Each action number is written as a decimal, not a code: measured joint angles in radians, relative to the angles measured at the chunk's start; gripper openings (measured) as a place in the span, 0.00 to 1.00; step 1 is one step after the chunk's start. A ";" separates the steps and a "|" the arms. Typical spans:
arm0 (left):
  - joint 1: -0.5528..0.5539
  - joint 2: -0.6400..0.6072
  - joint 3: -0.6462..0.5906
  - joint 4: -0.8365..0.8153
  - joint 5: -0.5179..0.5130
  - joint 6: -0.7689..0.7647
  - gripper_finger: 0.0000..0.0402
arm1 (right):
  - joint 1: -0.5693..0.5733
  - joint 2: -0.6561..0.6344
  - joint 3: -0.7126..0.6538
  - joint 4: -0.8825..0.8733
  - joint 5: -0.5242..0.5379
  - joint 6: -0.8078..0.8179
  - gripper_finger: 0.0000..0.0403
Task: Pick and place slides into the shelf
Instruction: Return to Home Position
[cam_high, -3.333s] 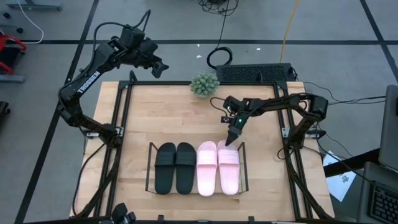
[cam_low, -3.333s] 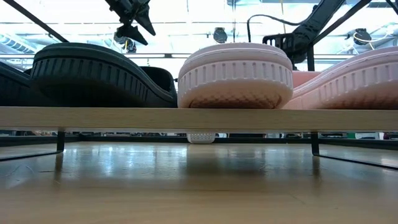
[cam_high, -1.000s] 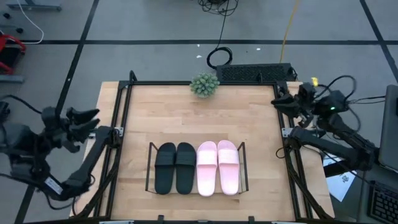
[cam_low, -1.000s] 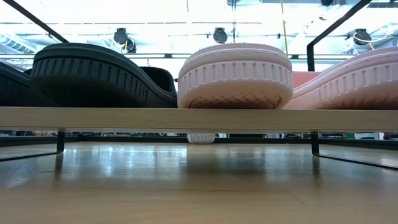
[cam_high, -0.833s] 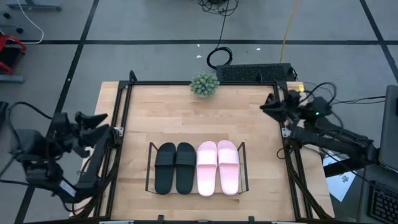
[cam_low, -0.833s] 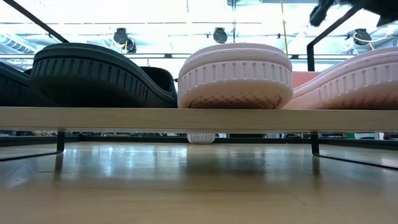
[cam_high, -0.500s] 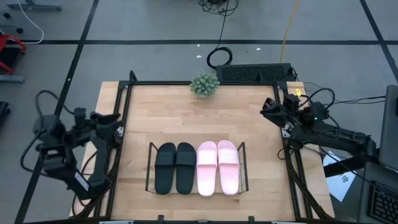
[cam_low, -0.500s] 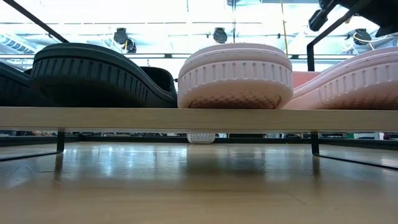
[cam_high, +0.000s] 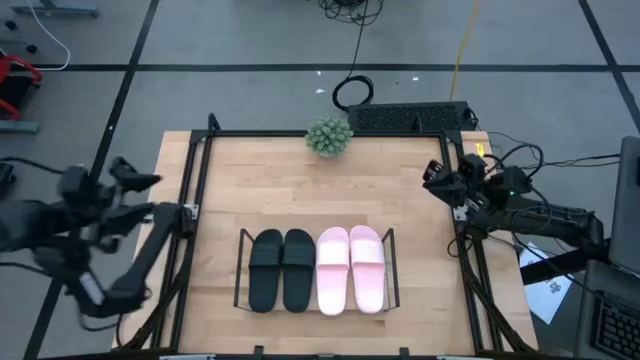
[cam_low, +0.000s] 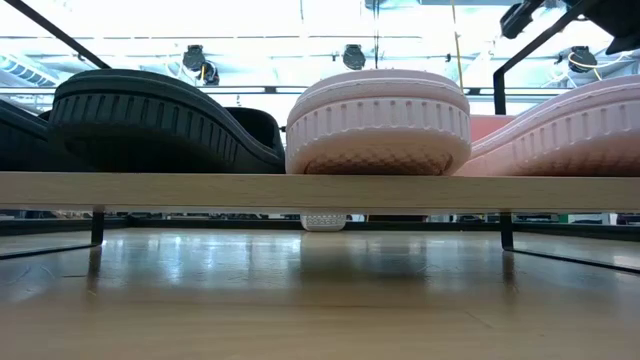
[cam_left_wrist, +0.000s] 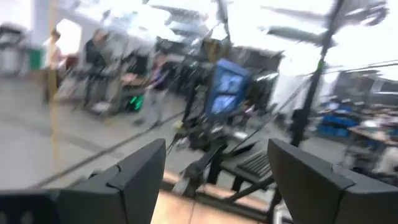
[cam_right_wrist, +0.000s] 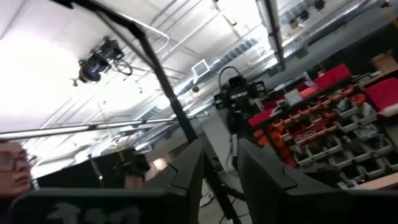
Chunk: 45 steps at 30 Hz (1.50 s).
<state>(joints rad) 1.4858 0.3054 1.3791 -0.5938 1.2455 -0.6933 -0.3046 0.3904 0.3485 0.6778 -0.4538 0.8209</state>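
Verify that all four slides sit in the shelf (cam_high: 240, 268), which stands on the table (cam_high: 300, 190) toward its front edge, between the two arms. The black pair (cam_high: 282, 270) fills the shelf's left half and the pink pair (cam_high: 350, 268) fills its right half. The slides lie side by side with their straps toward the far side of the table. In the low view, both pairs rest on the shelf floor. A small green plant (cam_high: 328, 136) stands at the table's far edge, well apart from the shelf. The left gripper (cam_high: 148, 196) hangs off the table's left edge; its fingers (cam_left_wrist: 134, 180) are spread wide and grasp nothing. The right gripper (cam_high: 436, 181) sits at the table's right edge, well apart from the shelf; its fingers (cam_right_wrist: 261, 180) are parted by a narrow gap and grasp nothing.
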 joint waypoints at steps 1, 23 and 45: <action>-0.056 0.000 0.004 0.020 -0.039 -0.003 0.71 | 0.005 -0.002 0.000 0.000 -0.006 -0.002 0.23; -0.723 -0.011 0.268 -0.655 -1.045 0.295 0.71 | 0.012 -0.021 0.000 -0.052 0.057 -0.047 0.23; -1.048 -0.287 0.436 -0.576 -1.326 0.450 0.71 | 0.012 -0.021 0.000 -0.045 0.141 -0.058 0.23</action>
<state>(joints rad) 0.4382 0.0181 1.8149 -1.1700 -0.0805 -0.2435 -0.2924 0.3695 0.3489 0.6323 -0.3126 0.7626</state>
